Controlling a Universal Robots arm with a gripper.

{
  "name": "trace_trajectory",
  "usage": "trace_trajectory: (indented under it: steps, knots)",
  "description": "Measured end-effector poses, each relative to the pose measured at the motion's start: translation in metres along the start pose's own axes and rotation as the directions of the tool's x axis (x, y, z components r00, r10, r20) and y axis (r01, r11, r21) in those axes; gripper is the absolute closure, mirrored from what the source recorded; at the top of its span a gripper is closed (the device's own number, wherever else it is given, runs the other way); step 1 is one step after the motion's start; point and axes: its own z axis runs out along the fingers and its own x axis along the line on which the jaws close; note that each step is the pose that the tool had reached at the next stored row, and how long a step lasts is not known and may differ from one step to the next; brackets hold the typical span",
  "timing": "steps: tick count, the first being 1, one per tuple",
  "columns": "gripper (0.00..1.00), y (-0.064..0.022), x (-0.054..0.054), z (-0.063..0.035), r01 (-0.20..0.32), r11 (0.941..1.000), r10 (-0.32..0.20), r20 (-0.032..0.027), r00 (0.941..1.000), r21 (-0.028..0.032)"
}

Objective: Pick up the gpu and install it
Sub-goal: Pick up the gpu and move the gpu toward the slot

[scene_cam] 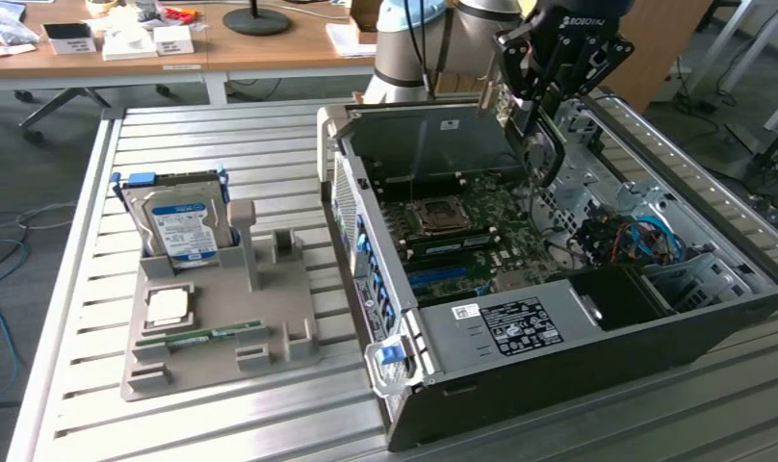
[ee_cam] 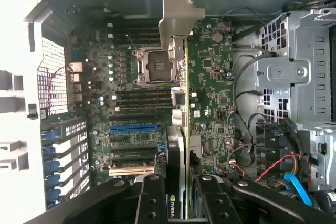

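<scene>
I have the graphics card (ee_cam: 185, 129) clamped in the claw (ee_cam: 180, 182), with a black finger (ee_cam: 152, 198) pressed against each flat face. From the wrist I see the card edge-on. It shows as a thin green line with the black cooler on one side and the silver bracket (ee_cam: 178, 14) at the end away from the claw.

The card hangs over the open computer case (scene_cam: 697, 332), above the motherboard (ee_cam: 210, 77). In the exterior view it sits high at the case's opening, not down in any slot. Inside the case, the processor socket (ee_cam: 156, 66) lies just beside the line of the card, and a blue slot (ee_cam: 134, 128) lies nearer the claw.

Outside the case, to the exterior view's left, a grey holder (scene_cam: 196, 371) rests on the slatted bench (scene_cam: 235, 423). It carries a hard drive (scene_cam: 184, 226) standing upright and a memory stick (scene_cam: 216, 334) lying flat.
</scene>
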Motion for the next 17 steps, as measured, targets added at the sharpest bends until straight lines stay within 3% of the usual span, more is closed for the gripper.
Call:
trace_trajectory:
  steps: [10, 17]
  knots:
    - [0.73, 0.0003, -0.004, 0.0003, 0.0, 1.0, 0.0, 0.0, 1.0, -0.0001]
    - [0.73, 0.0012, -0.016, 0.0009, 0.0, 1.0, 0.0, -0.0001, 1.0, -0.0001]
